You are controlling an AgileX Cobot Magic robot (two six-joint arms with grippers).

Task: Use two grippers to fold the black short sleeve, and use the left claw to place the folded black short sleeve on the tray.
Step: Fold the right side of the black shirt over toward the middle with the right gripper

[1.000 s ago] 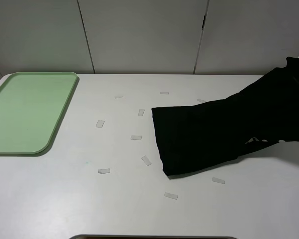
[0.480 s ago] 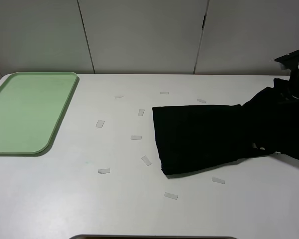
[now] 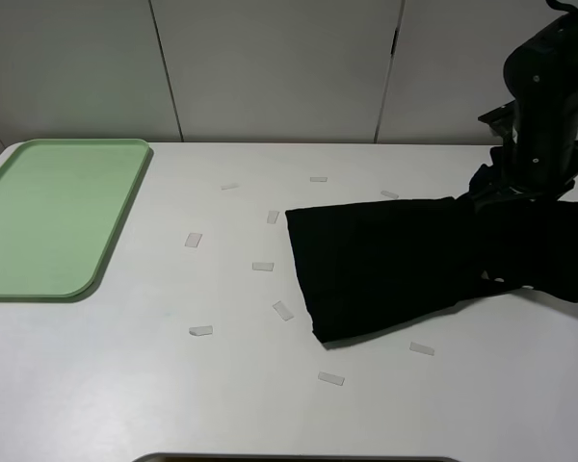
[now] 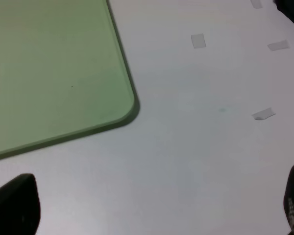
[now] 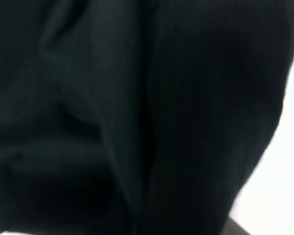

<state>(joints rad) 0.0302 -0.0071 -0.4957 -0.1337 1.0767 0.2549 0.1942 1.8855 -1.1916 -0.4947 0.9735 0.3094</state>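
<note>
The right arm [image 3: 539,106] has swung further in over the counter [image 3: 173,404] than a moment ago. The right claw [image 3: 489,188] is pinched together on the black shirt [image 3: 395,265], whose free edge has slid slightly toward the tray [image 3: 39,217]. The shirt lies right of centre, well apart from the tray. The left claw [image 4: 154,208] hovers near the tray's corner, fingers wide apart.

Short sleeve [image 3: 385,265], frame right: is showing plain black. Tray [image 3: 48,212], upper left: is showing pale green. Table [image 3: 125,395]: is showing white, speckled with greyish tape bits [image 3: 201,330].
</note>
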